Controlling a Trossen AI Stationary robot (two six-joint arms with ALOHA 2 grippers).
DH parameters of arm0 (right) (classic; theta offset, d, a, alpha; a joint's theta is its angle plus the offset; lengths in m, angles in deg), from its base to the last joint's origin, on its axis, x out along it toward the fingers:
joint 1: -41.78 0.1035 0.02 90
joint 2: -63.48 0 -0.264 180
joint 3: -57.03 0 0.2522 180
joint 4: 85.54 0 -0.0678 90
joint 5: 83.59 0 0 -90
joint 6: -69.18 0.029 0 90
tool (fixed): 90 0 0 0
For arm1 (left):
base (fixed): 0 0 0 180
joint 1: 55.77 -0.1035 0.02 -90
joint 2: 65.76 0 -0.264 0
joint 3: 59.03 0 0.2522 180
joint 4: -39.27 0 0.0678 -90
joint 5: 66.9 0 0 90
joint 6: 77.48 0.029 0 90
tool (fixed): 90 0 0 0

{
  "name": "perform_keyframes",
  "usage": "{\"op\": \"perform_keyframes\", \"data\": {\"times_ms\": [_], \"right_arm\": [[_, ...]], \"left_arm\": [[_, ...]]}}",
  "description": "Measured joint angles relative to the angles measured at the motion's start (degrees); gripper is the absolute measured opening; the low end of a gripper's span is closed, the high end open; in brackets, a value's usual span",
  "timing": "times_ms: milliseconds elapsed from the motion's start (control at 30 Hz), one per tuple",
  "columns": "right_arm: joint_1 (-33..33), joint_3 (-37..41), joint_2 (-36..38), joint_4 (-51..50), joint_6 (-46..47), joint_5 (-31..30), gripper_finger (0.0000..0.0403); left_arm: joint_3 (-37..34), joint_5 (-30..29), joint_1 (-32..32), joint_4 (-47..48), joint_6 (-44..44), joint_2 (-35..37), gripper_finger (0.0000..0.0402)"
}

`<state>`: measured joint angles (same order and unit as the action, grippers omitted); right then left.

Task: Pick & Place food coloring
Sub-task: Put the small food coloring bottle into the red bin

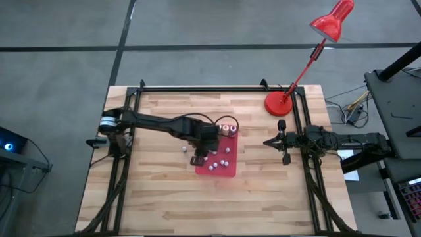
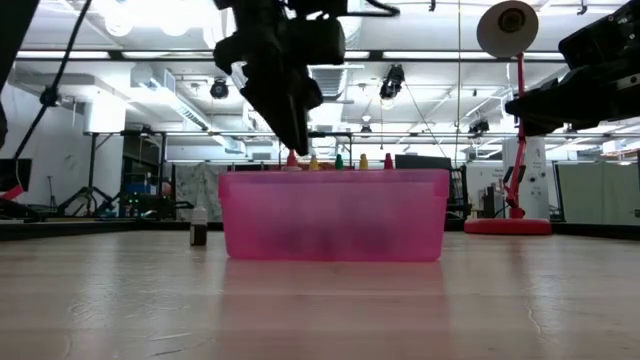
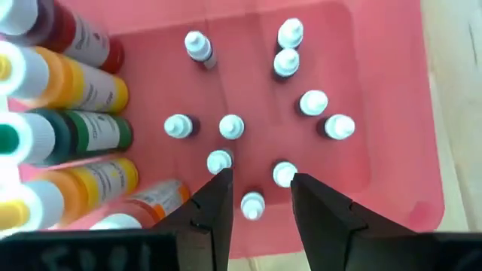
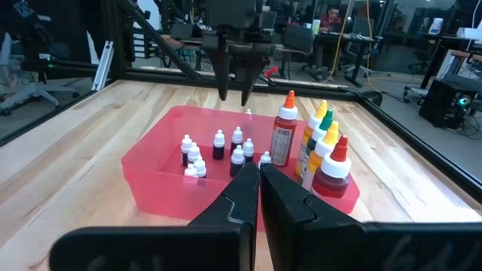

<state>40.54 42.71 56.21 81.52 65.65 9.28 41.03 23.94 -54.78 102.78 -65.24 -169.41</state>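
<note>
Tray (image 3: pixel 392 113) holds small capped bottles (image 3: pixel 231 126) (larger bottles (image 3: pixel 75 83) at edge).

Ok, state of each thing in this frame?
Left hand: open, above the tray.
Right hand: shut, empty, at the table's right side.
Flat red plastic tray: upright, holding bottles.
Small white-capped food coloring bottles: standing in tray.
Red desk lamp: standing.

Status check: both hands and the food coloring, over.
Left hand open, empty, above the small bottles in the red tray. Right hand shut, parked at table's right edge. One bottle outside tray.
</note>
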Motion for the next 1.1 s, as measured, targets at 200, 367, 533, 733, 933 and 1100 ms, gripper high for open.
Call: {"op": "perform_keyframes", "data": {"times_ms": [200,367,533,733,933,1100], "right_arm": [[0.0,0.0,0.0,0.0,-0.1,0.0,0.0009],[0.0,0.0,0.0,0.0,0.0,0.0,0.0009],[0.0,0.0,0.0,0.0,0.0,0.0,0.0009],[0.0,0.0,0.0,0.0,0.0,0.0,0.0009],[0.0,0.0,0.0,0.0,-0.1,0.0,0.0009],[0.0,0.0,0.0,0.0,-0.1,0.0,0.0009]], "left_arm": [[-7.6,-0.1,0.0,-6.3,-4.5,5.6,0.0108],[-11.8,0.0,0.1,-6.5,-6.5,8.2,0.0108],[-15.4,0.0,0.1,-6.7,-9.5,10.1,0.0108],[-18.2,0.0,0.1,-5.7,-9.6,11.1,0.0108],[-20.4,-0.4,0.1,-5.6,-9.6,11.4,0.0108],[-21.1,-1.3,0.0,-4.6,-9.4,11.4,0.0108]]}}
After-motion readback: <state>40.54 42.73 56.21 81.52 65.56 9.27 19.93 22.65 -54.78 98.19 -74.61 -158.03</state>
